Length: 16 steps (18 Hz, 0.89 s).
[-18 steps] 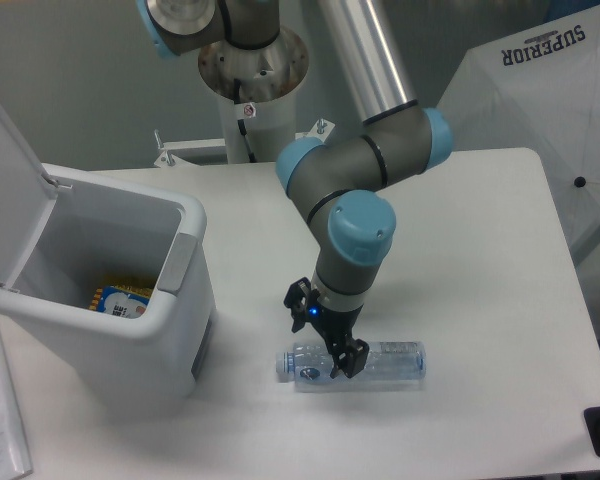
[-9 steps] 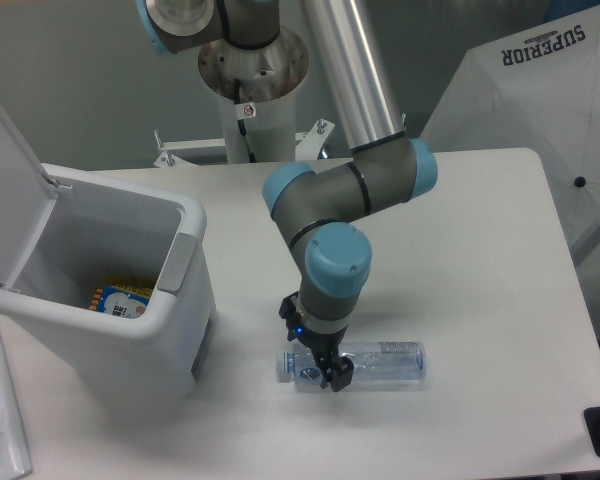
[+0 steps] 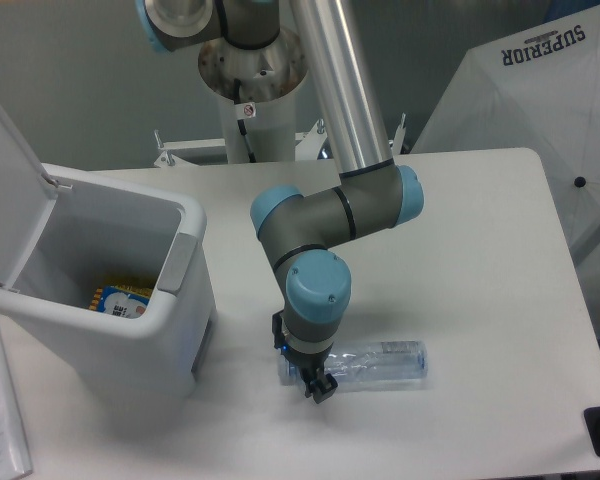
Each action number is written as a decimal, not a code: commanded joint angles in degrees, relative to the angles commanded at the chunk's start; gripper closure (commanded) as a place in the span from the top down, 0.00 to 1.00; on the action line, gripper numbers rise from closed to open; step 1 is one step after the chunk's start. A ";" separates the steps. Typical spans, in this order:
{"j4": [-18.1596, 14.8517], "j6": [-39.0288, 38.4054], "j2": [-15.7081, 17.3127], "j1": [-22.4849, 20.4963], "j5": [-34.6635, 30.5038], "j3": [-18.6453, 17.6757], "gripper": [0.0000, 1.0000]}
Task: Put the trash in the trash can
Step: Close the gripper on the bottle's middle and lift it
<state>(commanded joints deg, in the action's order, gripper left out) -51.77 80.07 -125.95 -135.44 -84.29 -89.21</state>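
So the big white table (image 3: 480, 300) with rounded corners takes up most of the view, smooth matte top. On its left sits the large white boxy plastic trash can (image 3: 185, 300) with rounded edges, its flip lid (image 3: 5, 170) swung up and back on the far left, and a grey handle tab (image 3: 177, 262) on the rim facing the arm; down inside there's a yellow and blue packet (image 3: 120, 297) on the bottom. At the far right, off the table, is a white fabric canopy thing (image 3: 540, 100) with SUPERIOR printed on it. The grey robot arm with light blue joint caps (image 3: 315, 285) drops down from its white pedestal (image 3: 252, 100) at the back and hangs over the near middle of the table. Its small black gripper (image 3: 307, 375) is right down at the left end of the crushed clear plastic bottle (image 3: 385, 362), which lies on its side on the table to the right of the can, bluish bits at the left end. The jaws are nearly wide open around that end, but the wrist blocks where the fingers would meet the bottle, so can't tell whether they've got it.
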 joint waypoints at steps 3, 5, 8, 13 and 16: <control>-0.09 0.00 0.44 -0.17 0.00 0.35 0.37; -0.09 0.00 0.53 -0.44 0.00 1.14 0.35; -0.09 -0.35 0.70 -0.70 0.26 2.10 0.27; -0.09 -0.62 2.11 -2.37 0.53 2.64 0.09; -0.09 -0.70 2.29 -3.60 2.63 4.30 0.08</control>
<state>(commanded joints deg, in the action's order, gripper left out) -51.86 79.37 -123.66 -139.04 -81.66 -84.91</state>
